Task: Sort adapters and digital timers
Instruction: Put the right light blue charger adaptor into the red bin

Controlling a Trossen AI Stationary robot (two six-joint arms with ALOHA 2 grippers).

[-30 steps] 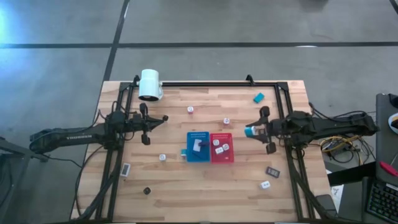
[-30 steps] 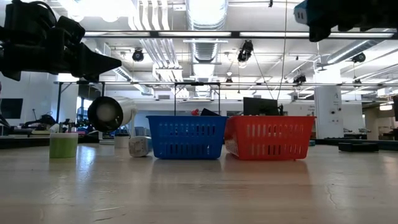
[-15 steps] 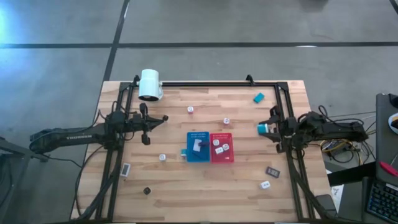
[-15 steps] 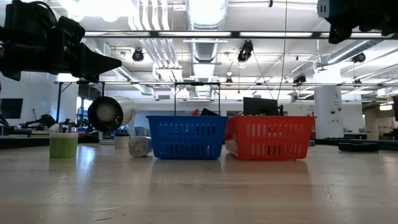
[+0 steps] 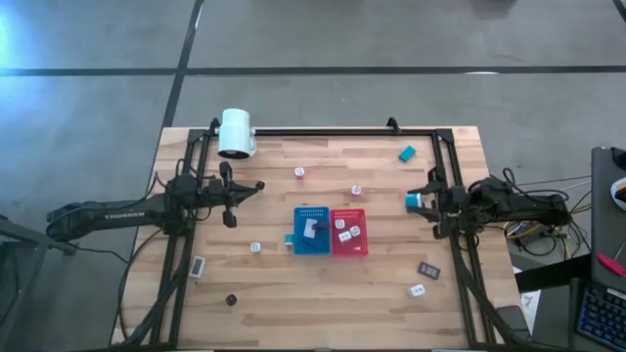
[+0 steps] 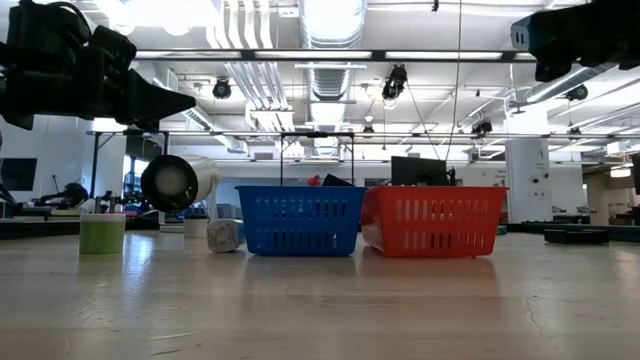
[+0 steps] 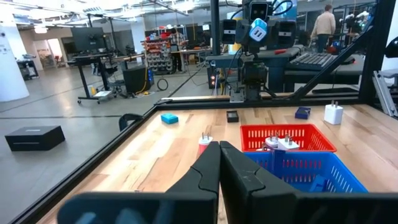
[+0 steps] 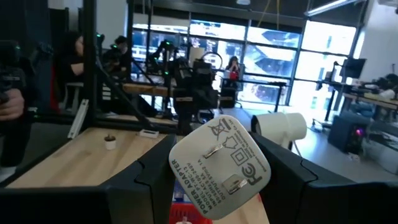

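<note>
Clamped between the right gripper's [image 8: 214, 177] two dark fingers [image 8: 146, 180] is a white, rounded-square power adapter [image 8: 219, 167], its flat back face turned toward the wrist camera with two short metal prongs sticking out; the grey print along one edge reads "POWER ADAPTER", with certification marks beside it, the rest too small to read. In the high view that gripper [image 5: 415, 200] hangs by the table's right rail, above the wood, and the held piece shows teal-blue there. Pressed tight together with nothing between them, the left gripper's [image 5: 256, 186] fingers point toward the table's middle from the left side. At the centre stand a blue slotted plastic basket [image 5: 300, 244] and a red slotted plastic basket [image 5: 361, 246], touching side by side; the red one holds white adapters [image 5: 344, 231]. A teal flat digital timer [image 5: 407, 153] lies near the far right corner, tilted, and a dark grey one [image 5: 428, 269] near the right rail. A white cylinder [image 5: 236, 133] lies at the far left corner.
</note>
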